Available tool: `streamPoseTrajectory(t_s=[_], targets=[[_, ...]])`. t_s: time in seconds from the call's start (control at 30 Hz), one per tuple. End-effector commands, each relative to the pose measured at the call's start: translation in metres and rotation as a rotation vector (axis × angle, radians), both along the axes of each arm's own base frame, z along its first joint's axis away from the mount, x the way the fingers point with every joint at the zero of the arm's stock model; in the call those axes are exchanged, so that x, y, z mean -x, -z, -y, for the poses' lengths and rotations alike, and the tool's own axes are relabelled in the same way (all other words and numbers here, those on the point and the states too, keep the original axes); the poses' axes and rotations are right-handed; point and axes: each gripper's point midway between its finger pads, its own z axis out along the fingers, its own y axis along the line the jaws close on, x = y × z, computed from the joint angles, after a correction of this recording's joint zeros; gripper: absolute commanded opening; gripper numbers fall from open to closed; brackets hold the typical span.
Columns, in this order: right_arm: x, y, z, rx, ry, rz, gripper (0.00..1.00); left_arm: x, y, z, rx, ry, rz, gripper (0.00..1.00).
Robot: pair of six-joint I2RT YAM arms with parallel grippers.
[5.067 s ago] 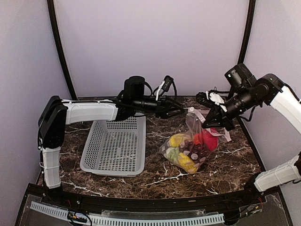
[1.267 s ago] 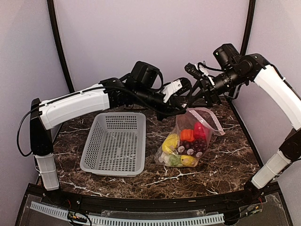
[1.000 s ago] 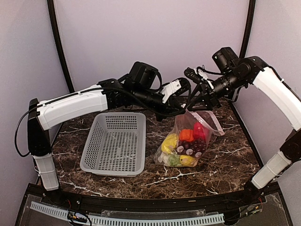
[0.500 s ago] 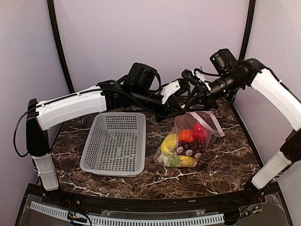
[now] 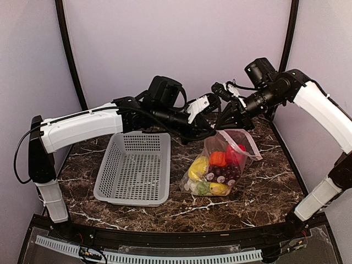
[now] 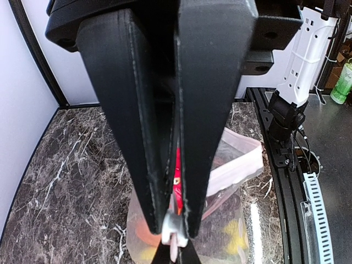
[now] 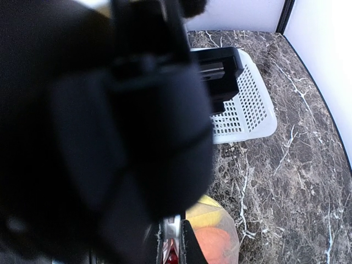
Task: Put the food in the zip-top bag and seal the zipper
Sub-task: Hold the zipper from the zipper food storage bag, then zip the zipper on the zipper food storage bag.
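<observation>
The zip-top bag [image 5: 220, 165] hangs upright over the marble table with the food inside: a red pepper [image 5: 234, 154], an orange fruit [image 5: 218, 158], yellow pieces [image 5: 199, 166] and dark grapes [image 5: 224, 171]. Its pinkish zipper [image 5: 246, 144] runs open along the top edge. My left gripper [image 5: 208, 132] is shut on the bag's top left corner, where a white slider shows at its tips [image 6: 176, 220]. My right gripper [image 5: 224, 125] presses in from the right, its narrow jaws closed round the white slider [image 7: 175, 247]. A dark blur hides most of the right wrist view.
A white perforated basket [image 5: 135, 168] stands left of the bag, seen also in the right wrist view [image 7: 250, 104]. The back wall and a black frame post [image 5: 286, 38] lie close behind the right arm. The table's right edge rail [image 6: 291, 181] runs beside the bag.
My right gripper has slid left along the bag's top toward the left gripper and closed its jaws. The left gripper keeps holding the bag's corner up.
</observation>
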Motion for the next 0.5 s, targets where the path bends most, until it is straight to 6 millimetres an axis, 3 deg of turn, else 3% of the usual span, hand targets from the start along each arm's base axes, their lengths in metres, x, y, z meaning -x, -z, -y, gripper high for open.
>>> streamPoseTrajectory(t_s=[0.0, 0.2, 0.47], targets=[[0.003, 0.004, 0.005, 0.035, 0.014, 0.001, 0.0, 0.008, -0.041, -0.01, 0.094, -0.003, 0.049, 0.01], [-0.002, 0.006, 0.014, 0.088, 0.046, 0.014, 0.0, 0.003, -0.037, -0.016, 0.075, -0.041, 0.069, 0.01], [-0.015, 0.007, 0.041, 0.141, 0.118, 0.015, 0.0, -0.008, -0.032, -0.029, 0.074, -0.101, 0.079, 0.01]])
